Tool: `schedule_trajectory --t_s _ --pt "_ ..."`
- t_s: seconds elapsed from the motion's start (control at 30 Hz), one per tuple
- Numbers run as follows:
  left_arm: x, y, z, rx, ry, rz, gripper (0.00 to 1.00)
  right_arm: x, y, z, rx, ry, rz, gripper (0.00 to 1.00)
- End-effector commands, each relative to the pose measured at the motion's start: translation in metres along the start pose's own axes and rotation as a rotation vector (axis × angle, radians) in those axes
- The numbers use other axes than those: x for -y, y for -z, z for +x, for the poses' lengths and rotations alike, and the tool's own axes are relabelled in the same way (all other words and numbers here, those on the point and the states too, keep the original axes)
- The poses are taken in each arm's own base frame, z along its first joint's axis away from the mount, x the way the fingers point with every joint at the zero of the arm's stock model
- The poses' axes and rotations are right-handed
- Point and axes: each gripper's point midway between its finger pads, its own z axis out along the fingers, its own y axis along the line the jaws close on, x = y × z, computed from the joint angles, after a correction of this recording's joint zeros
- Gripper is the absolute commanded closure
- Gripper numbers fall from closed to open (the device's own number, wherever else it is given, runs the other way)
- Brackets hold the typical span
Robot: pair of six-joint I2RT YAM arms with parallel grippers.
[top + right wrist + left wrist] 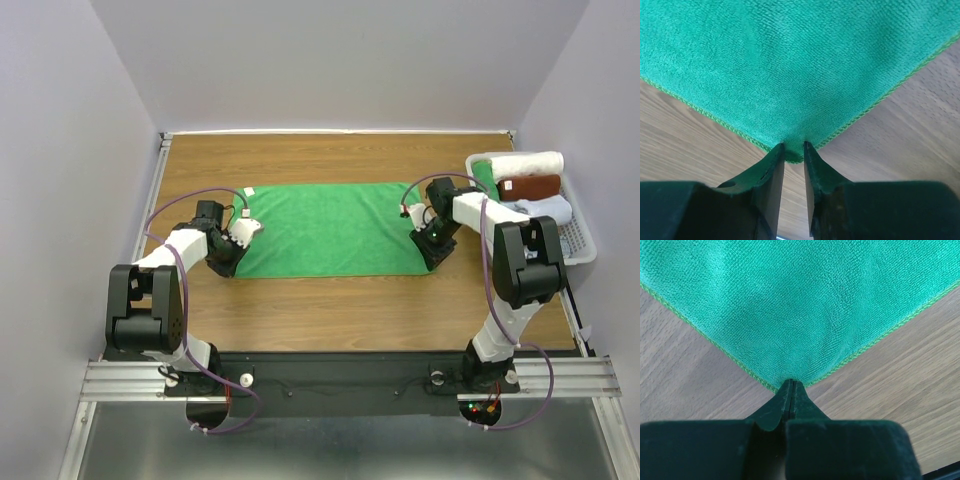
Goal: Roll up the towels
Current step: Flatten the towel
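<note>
I have the green towel (330,230) spread flat on the tabletop (330,310). My left pincer (791,386) is pressed together on that towel's near left corner, the cloth pinched at the very tips. My right pincer (794,150) sits at the towel's near right corner with its tips a little apart. The corner lies between them, and bare wood shows through the gap lower down. Just right of the towel stands a white basket (582,248), holding the pale towel (548,210), a brown roll (530,186) and a cream-white roll (530,162).
</note>
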Motion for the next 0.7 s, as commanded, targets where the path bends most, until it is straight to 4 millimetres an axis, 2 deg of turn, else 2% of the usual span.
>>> schedule_trajectory --t_s 0.0,0.2,0.4,0.6,0.67 --pt "0.001 -0.001 0.011 -0.047 0.026 0.014 1.0 0.007 0.013 -0.002 0.026 0.048 0.064 0.7" --pt "0.002 -0.002 0.009 -0.044 0.034 0.02 1.0 0.006 0.014 0.002 0.025 0.056 0.065 0.69" --pt "0.003 -0.003 0.007 -0.046 0.045 0.041 1.0 0.002 0.0 0.015 -0.019 0.05 0.044 0.69" --pt "0.005 -0.003 0.023 -0.085 0.052 0.038 1.0 0.018 -0.022 0.029 -0.083 0.04 0.117 0.7" --pt "0.005 -0.003 0.036 -0.115 0.057 0.03 1.0 0.023 -0.026 0.032 -0.093 0.051 0.14 0.71"
